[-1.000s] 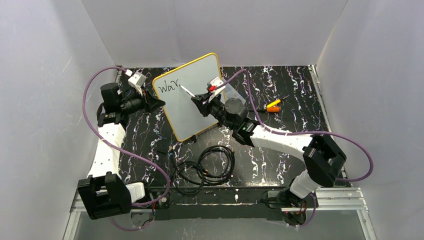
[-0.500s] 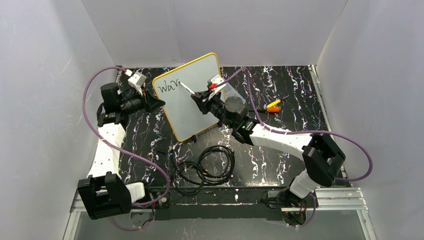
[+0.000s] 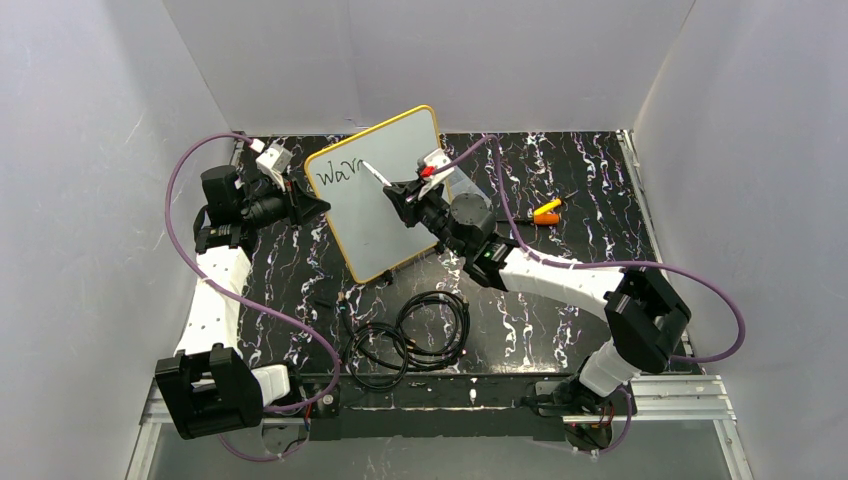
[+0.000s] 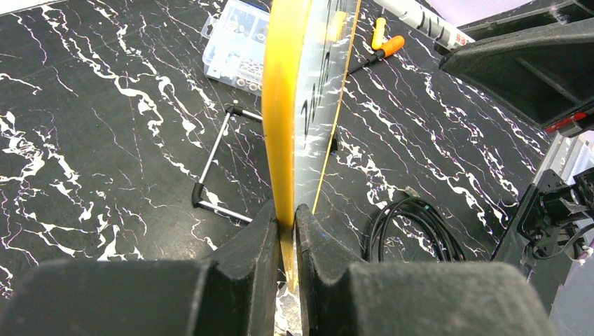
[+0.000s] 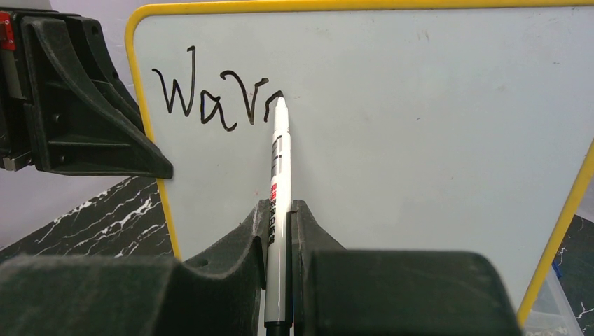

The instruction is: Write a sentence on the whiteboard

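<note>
The whiteboard (image 3: pixel 385 190) with its yellow frame stands tilted on the dark marbled table, its face toward the right arm. My left gripper (image 3: pixel 305 205) is shut on the board's left edge; the left wrist view shows the yellow frame (image 4: pixel 284 105) pinched between the black pads (image 4: pixel 263 238). My right gripper (image 5: pixel 280 210) is shut on a white marker (image 5: pixel 279 161), whose tip touches the whiteboard (image 5: pixel 420 126) at the end of the sentence (image 5: pixel 213 98), black letters reading "War" with a further stroke begun. In the top view the marker (image 3: pixel 375 176) meets the sentence (image 3: pixel 337 172).
Coiled black cables (image 3: pixel 410 335) lie in front of the board. An orange-handled tool (image 3: pixel 546 212) lies at the right. A clear compartment box (image 4: pixel 238 45) sits behind the board, and the board's silver rod stand (image 4: pixel 213 168) rests on the table.
The marker tip has moved up and right on the board, adding a stroke after "War". The left gripper and the board have stayed put.
</note>
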`<state>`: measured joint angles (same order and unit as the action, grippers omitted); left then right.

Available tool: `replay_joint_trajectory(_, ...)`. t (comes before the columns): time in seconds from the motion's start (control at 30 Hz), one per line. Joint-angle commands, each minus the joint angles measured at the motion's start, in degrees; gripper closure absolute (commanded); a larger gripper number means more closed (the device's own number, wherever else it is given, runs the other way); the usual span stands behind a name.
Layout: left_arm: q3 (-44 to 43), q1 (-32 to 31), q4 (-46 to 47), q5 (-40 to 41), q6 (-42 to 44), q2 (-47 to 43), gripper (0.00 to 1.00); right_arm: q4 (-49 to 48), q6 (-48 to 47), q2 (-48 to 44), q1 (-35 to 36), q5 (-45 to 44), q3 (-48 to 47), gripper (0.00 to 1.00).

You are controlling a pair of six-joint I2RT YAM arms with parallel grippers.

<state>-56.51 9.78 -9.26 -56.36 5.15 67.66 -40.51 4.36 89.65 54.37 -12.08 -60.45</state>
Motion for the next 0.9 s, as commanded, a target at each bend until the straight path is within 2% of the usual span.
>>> replay_joint_trajectory(0.0, 0.2, -0.5, -4.4, -1.3, 0.7, -0.5, 1.00, -1.7, 0.7, 0.7, -0.8, -2.0, 1.1, 0.99)
replay_joint_trajectory(0.23, 0.2, -0.5, -4.4, -1.5, 0.7, -0.4, 1.00, -1.6, 1.5, 0.1, -0.8, -2.0, 3.2, 0.99)
replay_joint_trajectory(0.87, 0.2, -0.5, -4.4, -1.4, 0.7, -0.5, 1.00, -4.8, 0.1, 0.6, -0.8, -3.9, -0.4, 0.99)
